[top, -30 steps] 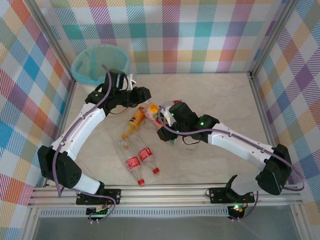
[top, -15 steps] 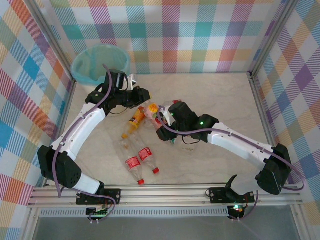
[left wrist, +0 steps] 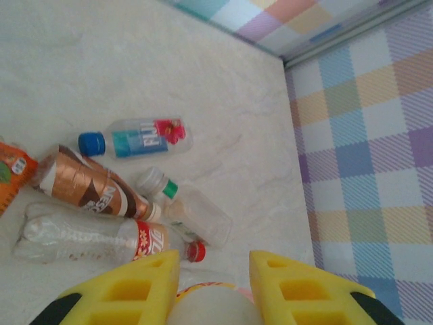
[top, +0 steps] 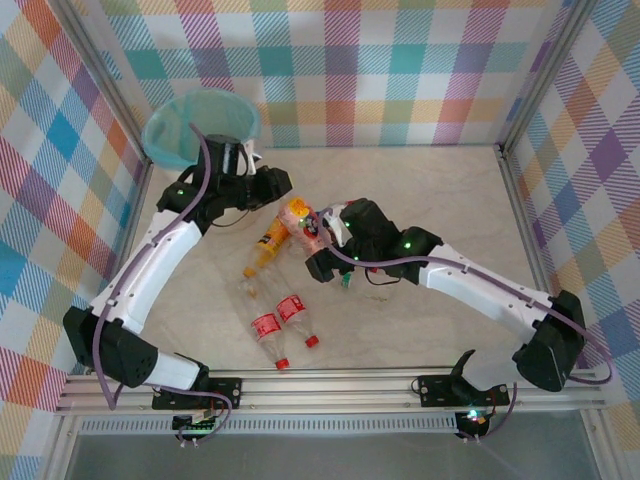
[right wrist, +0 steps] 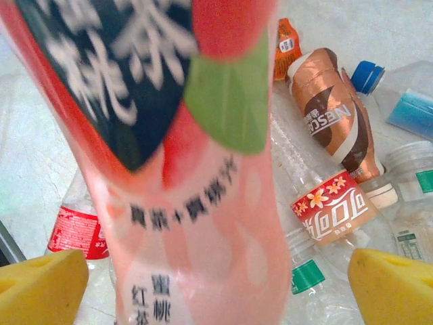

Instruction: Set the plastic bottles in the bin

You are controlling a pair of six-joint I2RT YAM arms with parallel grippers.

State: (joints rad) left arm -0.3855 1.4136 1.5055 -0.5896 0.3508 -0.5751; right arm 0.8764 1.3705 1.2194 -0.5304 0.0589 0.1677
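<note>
A pink-labelled plastic bottle (top: 305, 220) spans the gap between my two grippers. My left gripper (top: 282, 195) is shut on its end, which shows as a pale round shape (left wrist: 213, 308) between the yellow fingers (left wrist: 135, 291). My right gripper (top: 322, 245) stands wide open around the blurred pink body (right wrist: 216, 223), its pads (right wrist: 40, 288) clear of it. More bottles lie under it: a brown one (right wrist: 331, 118), a red-flowered one (right wrist: 335, 206) and a blue-labelled one (left wrist: 139, 141). The bin (top: 185, 120) stands at the far left corner, just behind my left gripper.
An orange bottle (top: 268, 243) and two red-labelled bottles (top: 267, 328) lie on the table between the arms. A clear bottle with a green cap (left wrist: 186, 206) lies in the pile. Checked walls close the table on three sides.
My right gripper has opened wide off the pink bottle. My left arm has drawn up and left toward the bin, and the pink bottle has shifted the same way with it.
</note>
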